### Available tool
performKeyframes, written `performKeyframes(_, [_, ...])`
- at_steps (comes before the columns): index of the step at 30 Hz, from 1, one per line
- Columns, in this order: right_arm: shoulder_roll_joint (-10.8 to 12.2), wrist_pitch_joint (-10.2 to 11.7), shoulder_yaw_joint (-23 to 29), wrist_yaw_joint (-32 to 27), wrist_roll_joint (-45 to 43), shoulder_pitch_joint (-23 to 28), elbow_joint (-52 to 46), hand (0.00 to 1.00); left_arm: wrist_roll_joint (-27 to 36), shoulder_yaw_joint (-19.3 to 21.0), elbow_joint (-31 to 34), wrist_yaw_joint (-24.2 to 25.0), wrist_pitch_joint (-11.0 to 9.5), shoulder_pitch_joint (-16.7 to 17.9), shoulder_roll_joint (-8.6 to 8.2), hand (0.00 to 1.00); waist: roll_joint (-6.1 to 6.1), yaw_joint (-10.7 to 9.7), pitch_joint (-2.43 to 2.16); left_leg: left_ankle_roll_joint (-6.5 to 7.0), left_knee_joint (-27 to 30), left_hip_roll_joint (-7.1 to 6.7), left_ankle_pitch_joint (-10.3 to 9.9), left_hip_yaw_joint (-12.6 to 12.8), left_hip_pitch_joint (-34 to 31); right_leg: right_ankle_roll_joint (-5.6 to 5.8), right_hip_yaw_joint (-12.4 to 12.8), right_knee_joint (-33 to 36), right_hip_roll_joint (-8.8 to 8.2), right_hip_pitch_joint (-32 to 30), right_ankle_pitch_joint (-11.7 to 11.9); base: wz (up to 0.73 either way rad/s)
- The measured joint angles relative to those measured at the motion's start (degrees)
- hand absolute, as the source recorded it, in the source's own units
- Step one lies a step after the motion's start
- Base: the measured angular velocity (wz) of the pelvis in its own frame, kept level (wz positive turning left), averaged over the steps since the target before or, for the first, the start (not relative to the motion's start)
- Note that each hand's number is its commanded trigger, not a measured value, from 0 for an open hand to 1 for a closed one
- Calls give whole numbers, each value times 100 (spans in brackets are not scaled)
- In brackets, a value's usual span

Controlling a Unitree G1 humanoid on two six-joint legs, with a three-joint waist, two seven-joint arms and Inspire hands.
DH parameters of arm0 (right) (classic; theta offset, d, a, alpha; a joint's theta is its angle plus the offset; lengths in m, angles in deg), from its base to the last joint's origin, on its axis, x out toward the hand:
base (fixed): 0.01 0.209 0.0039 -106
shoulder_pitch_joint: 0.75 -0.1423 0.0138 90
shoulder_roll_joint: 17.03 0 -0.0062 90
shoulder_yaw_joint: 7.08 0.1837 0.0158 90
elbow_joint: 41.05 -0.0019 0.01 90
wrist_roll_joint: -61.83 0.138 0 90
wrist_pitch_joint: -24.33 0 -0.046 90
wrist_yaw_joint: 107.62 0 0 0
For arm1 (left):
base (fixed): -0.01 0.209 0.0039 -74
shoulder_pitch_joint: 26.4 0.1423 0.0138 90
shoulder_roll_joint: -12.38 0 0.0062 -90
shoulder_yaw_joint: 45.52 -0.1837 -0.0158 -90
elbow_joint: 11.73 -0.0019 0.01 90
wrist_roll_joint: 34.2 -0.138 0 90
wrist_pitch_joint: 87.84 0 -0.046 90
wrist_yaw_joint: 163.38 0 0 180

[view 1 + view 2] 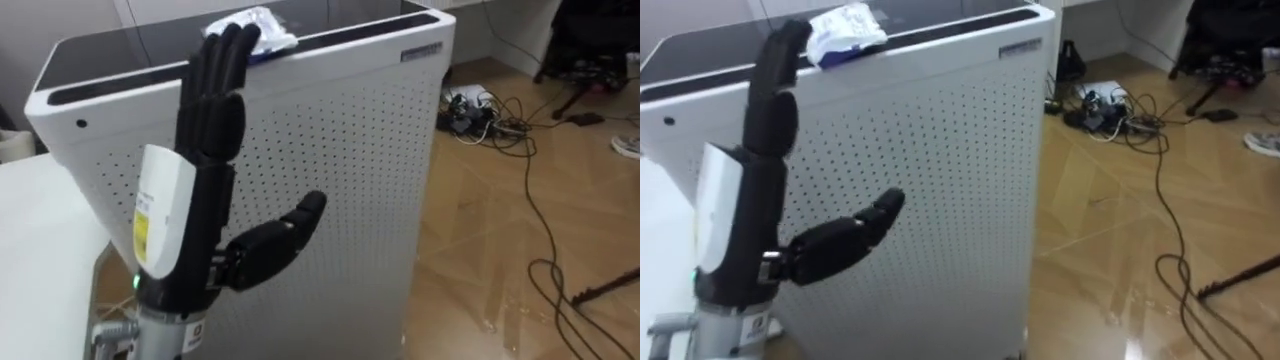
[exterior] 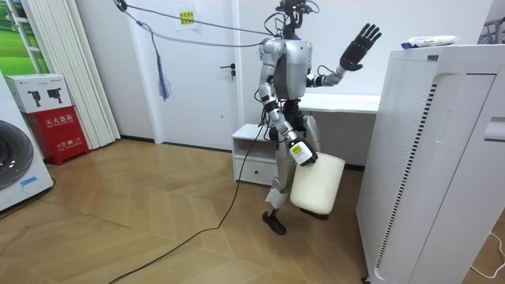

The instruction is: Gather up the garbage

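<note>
Left hand (image 1: 210, 112), fingers straight and open, stands beside the wrapper (image 1: 263, 29) atop the white purifier (image 1: 330, 160) on wooden floor (image 1: 500, 265).

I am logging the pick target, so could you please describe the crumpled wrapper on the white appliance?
The wrapper is small, crumpled, white with blue patches, seemingly thin plastic. It lies at the robot-side edge of the dark top of the white perforated appliance, touching only that. The left hand is raised open, and by the room view short of it.
</note>
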Motion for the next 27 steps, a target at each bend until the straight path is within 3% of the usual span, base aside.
performKeyframes(2, [24,-2,10,5,-18,-1,-4,100,3,9,-1,-29,1,22,66,0,-71,0,8,93,112,-71,54,104,2,91,29,-10,-61,63,-53,-1])
performKeyframes(4, [34,-3,8,-30,-4,-12,-13,100,24,10,16,-26,-3,31,84,0,-84,11,4,233,446,-145,-225,155,44,146,73,-6,-235,224,-122,-12])
performKeyframes(8, [8,-3,18,-153,1,-16,-22,100,17,3,56,-31,-21,0,79,0,-77,-38,-3,452,834,-504,-783,288,175,397,89,699,-672,296,-465,2])
performKeyframes(10, [-2,-7,41,-177,3,-14,-18,100,-19,-1,54,-35,-32,-59,90,0,-56,-132,11,620,896,-699,-957,316,325,372,109,1863,-976,-65,-276,24])
performKeyframes(11, [5,-7,64,-176,22,-16,-19,100,-17,-4,54,-36,-41,-88,90,0,-43,-174,9,653,894,-743,-980,289,394,350,117,2085,-1037,-131,-160,37])
performKeyframes(12, [14,-7,69,-185,44,-10,-52,100,-13,-15,53,-59,-67,-149,94,0,-12,-201,32,724,884,-793,-1050,220,538,285,147,2504,-1103,-288,105,23])
performKeyframes(13, [27,-6,73,-171,43,-13,-91,100,-15,-23,48,-119,-127,-166,88,0,81,-215,57,757,864,-786,-1125,133,676,273,125,2589,-1077,-324,78,15])
performKeyframes(14, [36,-6,73,-168,43,-10,-132,100,-36,-61,65,-187,-230,-165,101,0,96,-210,68,763,863,-784,-1148,57,700,288,83,2482,-1015,-352,-54,17])
performKeyframes(15, [51,-5,72,-160,37,-9,-198,100,-146,-113,161,-274,-380,-166,97,0,99,-219,93,767,827,-779,-1149,-34,741,292,72,2073,-867,-408,-271,34])
performKeyframes(16, [51,-4,73,-162,33,-9,-215,100,-262,-192,241,-371,-491,-164,105,0,41,-214,123,768,801,-783,-1150,-71,754,302,59,1488,-716,-456,-283,34])
performKeyframes(18, [33,-3,71,-190,29,-18,-260,100,-427,-252,329,-478,-529,-150,144,0,13,-176,109,728,803,-781,-1187,-162,729,289,-22,702,-514,-463,31,27])
performKeyframes(19, [21,-6,70,-240,29,-14,-259,100,-489,-276,337,-512,-528,-147,154,0,62,-154,71,697,736,-752,-1182,-256,742,269,-81,500,-434,-348,101,23])
performKeyframes(27, [46,-12,66,-28,-53,-67,-263,100,-1057,-218,373,-544,-295,-148,156,0,74,138,62,501,344,-570,-1028,-391,879,116,-237,-93,-169,-71,325,4])
